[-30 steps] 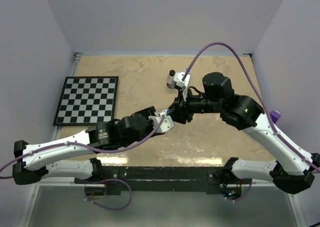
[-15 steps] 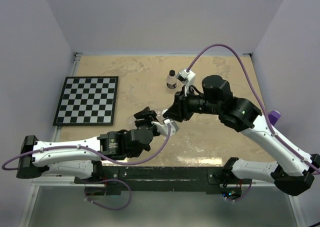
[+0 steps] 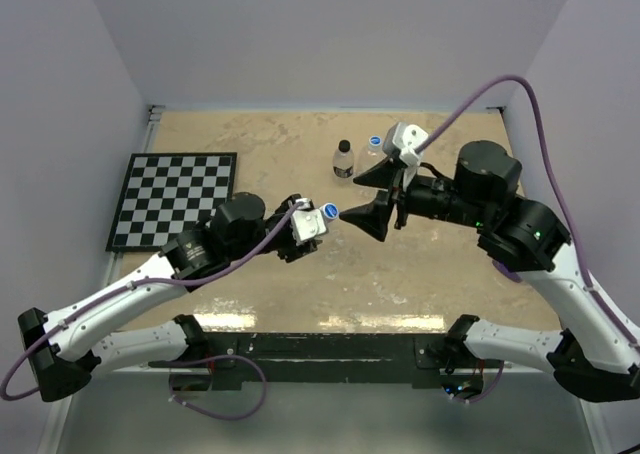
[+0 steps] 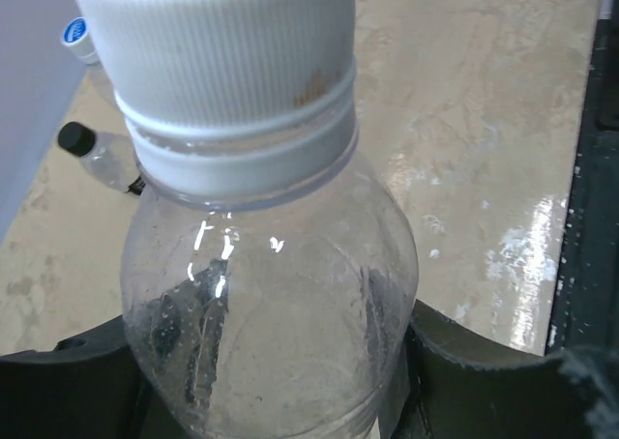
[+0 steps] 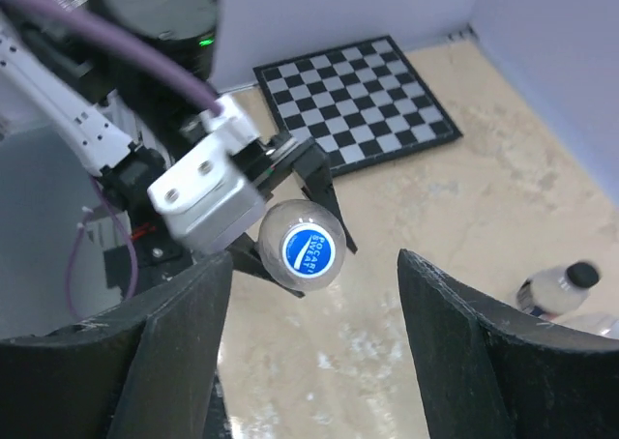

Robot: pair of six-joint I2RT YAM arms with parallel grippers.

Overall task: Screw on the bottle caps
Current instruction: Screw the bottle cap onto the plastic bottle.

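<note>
Left gripper point(image 3: 308, 226) clamps a clear, rounded plastic bottle point(image 4: 271, 313) with ribbed blue-topped cap point(image 4: 213, 52); right gripper point(image 3: 350, 196) stands open.

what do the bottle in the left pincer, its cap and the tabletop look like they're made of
Bottle: clear plastic, glossy; you can see through it and it shows sharp glints.
Cap: opaque white plastic, matte, with moulded ribs round its side.
Tabletop: beige, mottled like stone, shiny; possibly a printed laminate.

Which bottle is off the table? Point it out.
The held bottle, clamped in the left gripper and tilted, blue cap toward the right gripper. The black-capped bottle and the other blue-capped bottle stand on the table.
</note>
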